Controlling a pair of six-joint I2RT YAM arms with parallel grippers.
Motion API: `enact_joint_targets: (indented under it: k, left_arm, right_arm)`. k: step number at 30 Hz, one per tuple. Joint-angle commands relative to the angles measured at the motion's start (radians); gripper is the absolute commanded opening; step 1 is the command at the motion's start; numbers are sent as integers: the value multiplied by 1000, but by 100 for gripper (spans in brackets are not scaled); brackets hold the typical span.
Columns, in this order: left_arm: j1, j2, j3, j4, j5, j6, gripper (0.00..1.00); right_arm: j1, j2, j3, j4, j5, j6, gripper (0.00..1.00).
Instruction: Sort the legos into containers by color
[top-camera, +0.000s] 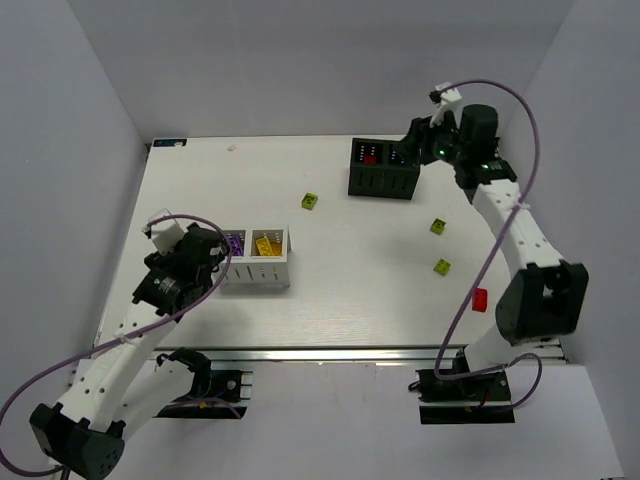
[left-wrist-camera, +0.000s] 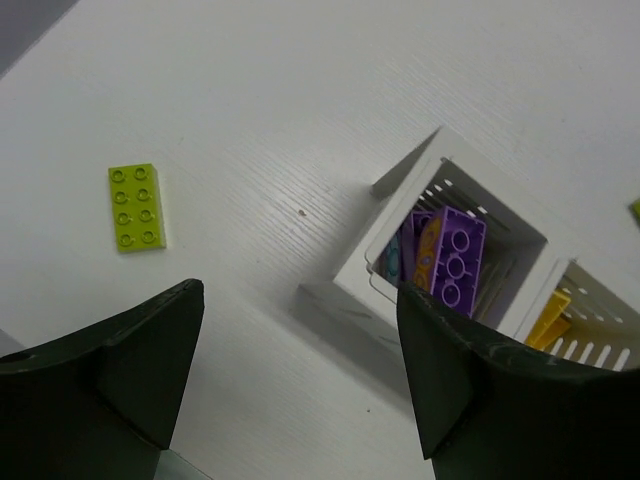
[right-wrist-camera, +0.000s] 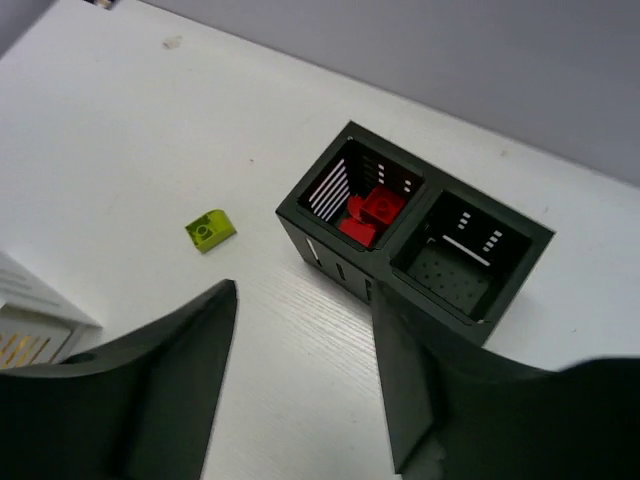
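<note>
**Q:** Top view: how much of the sorting is done?

**A:** Part of it. The white box (top-camera: 280, 272), just to the right of the left hand (top-camera: 195, 258), holds purple bricks (top-camera: 235, 243) in one compartment and yellow bricks (top-camera: 265, 243) in the other. The black box (top-camera: 382, 185), just beside the right hand (top-camera: 412, 140), shows red bricks (top-camera: 370, 153) in one compartment. Three lime bricks (top-camera: 311, 201) are loose on the worktop (top-camera: 360, 310), well apart from both hands. One red brick (top-camera: 480, 299) lies back by the right arm's base.

**Q:** Left wrist view?

**A:** The left hand is spread wide, with nothing between its fingers. Ahead and to its left, a lime two-by-four brick (left-wrist-camera: 136, 207) lies flat with its studs up. Its long axis runs away from the hand, and it is apart from the box. Ahead and to the right, in the white box, a purple brick (left-wrist-camera: 455, 255) stands on end and leans. Its studded face is towards the camera and its long axis is near upright.

**Q:** Right wrist view?

**A:** The right hand is open and holds nothing. The black box sits ahead and slightly to its right, with its long axis slanting away to the left. The red bricks are piled in the compartment on the hand's left, and the other compartment is bare. A small lime brick (right-wrist-camera: 210, 230) lies skewed ahead and to the left.

**Q:** What is left?

**A:** Judging from these views, every lime piece and the stray red one. The bare compartment is the likely place for lime.
</note>
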Motion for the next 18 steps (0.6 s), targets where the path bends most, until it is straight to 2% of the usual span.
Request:
enact_joint_targets:
  k: [1, 2, 3, 6, 8, 9, 10, 14, 18]
  left_arm:
    - [76, 8, 70, 33, 38, -12, 86]
    - [91, 12, 86, 40, 43, -10, 85]
    - [103, 20, 115, 45, 64, -4, 86]
    - [154, 47, 157, 65, 110, 5, 86]
    - [194, 73, 179, 70, 119, 11, 85]
    - [211, 77, 171, 74, 136, 20, 86]
    - [232, 84, 150, 85, 145, 33, 85]
    - [404, 130, 96, 90, 222, 82, 84]
    - [548, 150, 94, 80, 308, 139, 84]
  right_arm:
    - [-40, -137, -116, 77, -242, 50, 56]
    - [-41, -163, -149, 74, -268, 38, 50]
    - [-52, -185, -216, 70, -293, 26, 39]
    - [-75, -269, -331, 41, -416, -43, 29]
    - [-90, -323, -376, 19, -477, -69, 32]
    - [-93, -340, -399, 18, -480, -71, 38]
    - [-92, -381, -439, 17, -489, -75, 41]
    - [-123, -470, -502, 11, -480, -101, 57]
    - [-158, -564, -578, 68, -491, -91, 62]
